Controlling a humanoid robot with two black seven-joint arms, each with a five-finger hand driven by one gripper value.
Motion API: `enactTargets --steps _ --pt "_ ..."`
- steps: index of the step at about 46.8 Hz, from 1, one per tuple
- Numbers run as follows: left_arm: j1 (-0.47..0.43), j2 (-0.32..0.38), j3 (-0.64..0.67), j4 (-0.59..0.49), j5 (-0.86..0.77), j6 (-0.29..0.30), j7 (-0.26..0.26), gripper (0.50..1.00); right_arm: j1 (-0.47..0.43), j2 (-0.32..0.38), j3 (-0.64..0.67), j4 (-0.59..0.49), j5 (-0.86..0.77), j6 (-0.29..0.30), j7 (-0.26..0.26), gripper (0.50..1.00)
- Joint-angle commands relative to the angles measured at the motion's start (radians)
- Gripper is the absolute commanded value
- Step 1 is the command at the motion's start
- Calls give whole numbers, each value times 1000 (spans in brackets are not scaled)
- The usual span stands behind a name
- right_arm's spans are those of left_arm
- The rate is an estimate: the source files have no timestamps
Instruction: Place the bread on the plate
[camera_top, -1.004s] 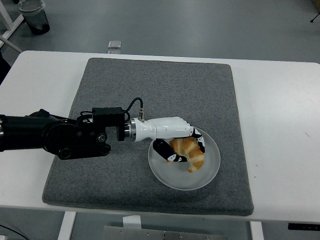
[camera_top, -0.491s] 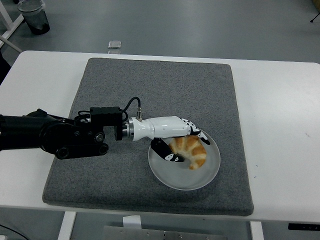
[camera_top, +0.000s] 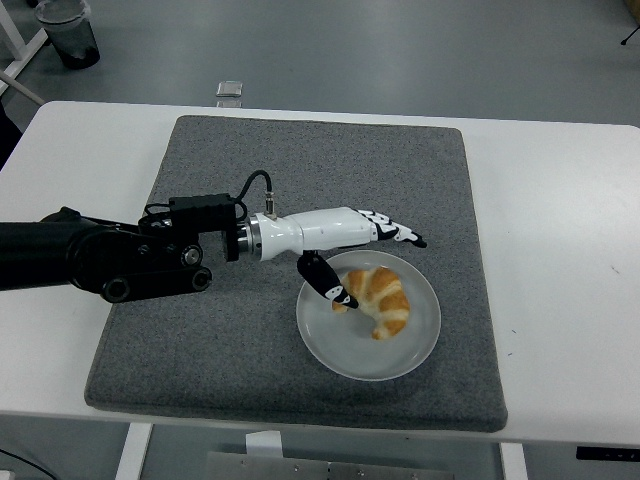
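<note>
Bread (camera_top: 379, 299), a golden croissant, lying flat on the plate (camera_top: 420, 345), a little toward 12 o'clock of the plate's middle, curved with its ends pointing toward 6 and 9 o'clock. Plate round, pale grey, resting on the grey mat (camera_top: 300, 170), toward the mat's 5 o'clock part. Left hand (camera_top: 355, 245), white with black-tipped fingers, reaching in from 9 o'clock, fingers spread apart and gripping nothing; four fingers (camera_top: 398, 232) stretched straight toward 3 o'clock over the mat just beyond the plate's 12 o'clock rim, clear of the bread. Thumb (camera_top: 326, 278) angled down toward 5 o'clock over the plate's 10 o'clock rim, its tip just beside the bread's 9 o'clock end; contact there not clear enough to tell. Black arm (camera_top: 90, 265) running back from the wrist to the 9 o'clock edge, with a black box and a looped cable (camera_top: 258, 190) near the wrist. Mat lying square on the white table (camera_top: 560, 260), filling most of its middle, bare table showing at 3 and 9 o'clock. Beyond the table's 12 o'clock edge, grey floor with a small pale square object (camera_top: 229, 90) on it, and a dark bin (camera_top: 68, 30) at 11 o'clock. Right arm out of sight.
</note>
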Motion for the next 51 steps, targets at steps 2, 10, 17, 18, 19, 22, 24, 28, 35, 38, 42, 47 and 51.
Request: enactTargets --steps 2,10,17,18,19,22,24,28,35,38,42,47,51 --pt "1 30 -82 1 -16 -69 1 990 0 0 0 0 -1 0 0 932" --pt "7 77 -233 5 -84 -186 1 990 0 0 0 0 -1 -1 0 930" --pt "8 87 -304 41 -234 -229 0 992 0 0 0 0 0 -1 0 930" --pt "8 87 -312 53 -258 -232 0 990 0 0 0 0 -1 -1 0 930" --pt "10 87 -318 68 -284 -232 0 990 0 0 0 0 -1 0 0 930" --pt "8 79 -335 123 -367 -235 2 990 0 0 0 0 -1 0 0 930" --pt "7 77 -344 168 -426 -237 2 992 0 0 0 0 -1 0 0 930" --pt "4 73 -352 251 -547 -267 3 990 0 0 0 0 -1 -1 0 932" --pt "-2 51 -352 404 -763 -347 12 990 0 0 0 0 -1 -1 0 930" --pt "-4 30 -352 481 -824 -394 12 992 0 0 0 2 -1 -1 0 930" --pt "-4 -4 -353 597 -863 -457 15 990 0 0 0 2 -3 0 0 930" --pt "-2 -50 -353 725 -933 -522 20 992 0 0 0 2 -1 0 0 930" --pt "-2 -67 -353 791 -1013 -576 41 990 0 0 0 2 -3 0 0 932"
